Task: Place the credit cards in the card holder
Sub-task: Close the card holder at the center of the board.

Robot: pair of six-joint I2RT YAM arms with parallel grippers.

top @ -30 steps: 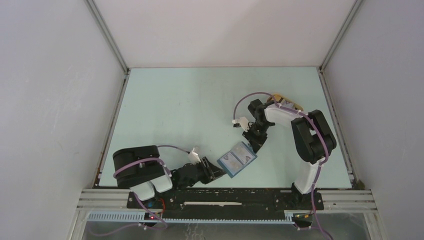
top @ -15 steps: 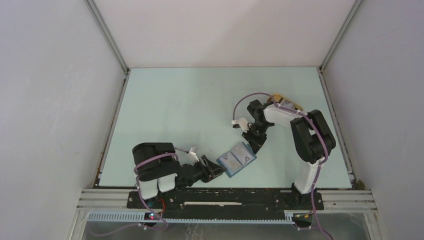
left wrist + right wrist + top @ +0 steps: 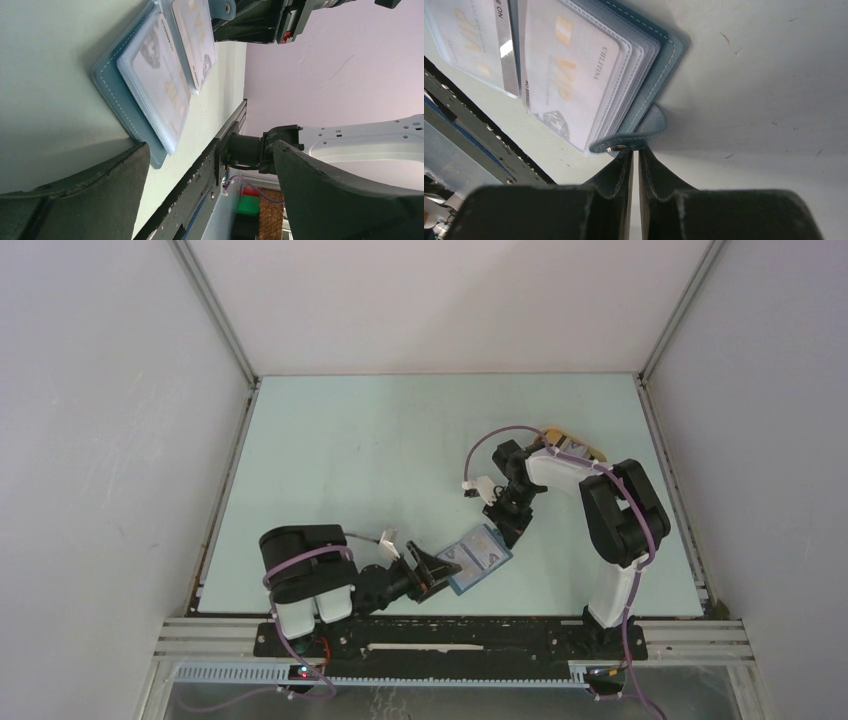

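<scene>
Open holder (image 3: 476, 560) flat on counter (image 3: 350, 460), cards (image 3: 559, 75) in its clear sleeves. Right arm folded over, wrist down — right claw (image 3: 634, 152) clenched on the tab (image 3: 639, 135). Left arm low, reaching right — left claw (image 3: 211, 146) released, jaws wide at holder's edge.

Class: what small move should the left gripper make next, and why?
Probably ease the left gripper forward to grip the card holder: the open jaws flank its near corner, credit cards sit in the sleeves, and the shut right gripper touches the snap tab.

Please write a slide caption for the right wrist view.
Right gripper closed at the snap tab of the open card holder.
</scene>
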